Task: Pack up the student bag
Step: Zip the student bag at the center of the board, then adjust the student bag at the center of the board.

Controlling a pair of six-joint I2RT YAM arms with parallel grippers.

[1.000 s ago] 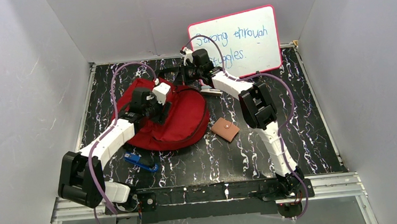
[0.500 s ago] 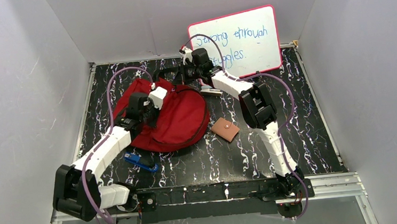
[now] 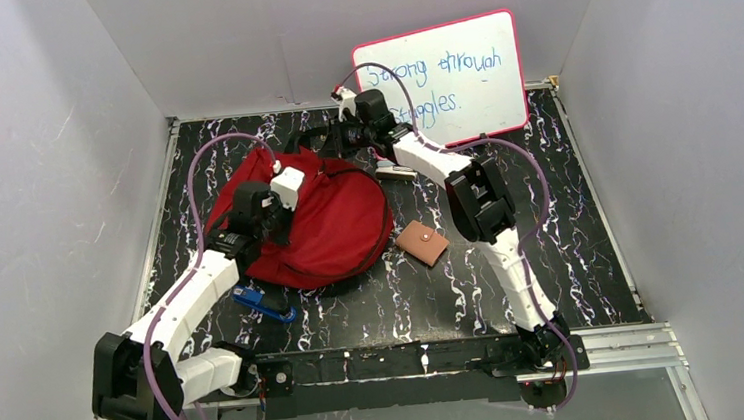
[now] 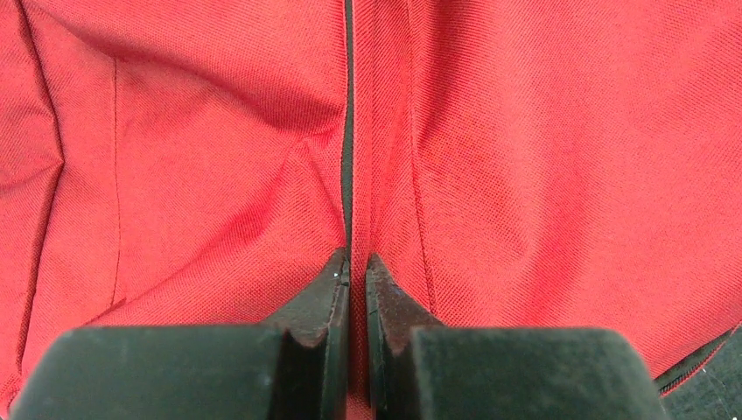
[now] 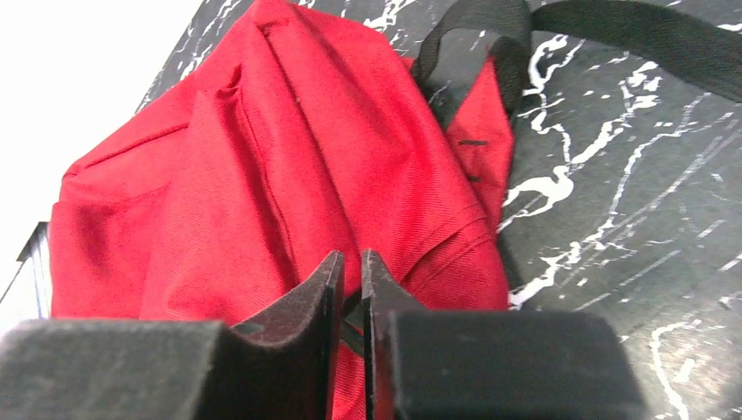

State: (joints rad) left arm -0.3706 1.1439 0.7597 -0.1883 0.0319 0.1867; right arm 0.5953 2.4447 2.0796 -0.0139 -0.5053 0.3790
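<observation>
The student bag [image 3: 344, 222], red fabric with black straps, lies flat on the left half of the marbled table [image 3: 568, 205]. In the left wrist view my left gripper [image 4: 357, 260] is shut, pinching a ridge of the bag's red fabric [image 4: 525, 175] beside a dark zipper line [image 4: 348, 131]. My right gripper [image 5: 351, 258] sits at the bag's far top edge [image 5: 289, 157]. Its jaws are almost together, with a small black tab of the bag caught between them. A black strap [image 5: 612, 35] trails off across the table behind.
A tan wallet [image 3: 422, 242] lies right of the bag. A blue object [image 3: 260, 303] rests near the front left, by the left arm. A whiteboard [image 3: 443, 79] leans on the back wall. A small silver item [image 3: 397, 172] lies under the right forearm.
My left gripper has shut on the bag's fabric and the left arm has drawn back toward the near left. The right arm has stayed at the bag's top edge.
</observation>
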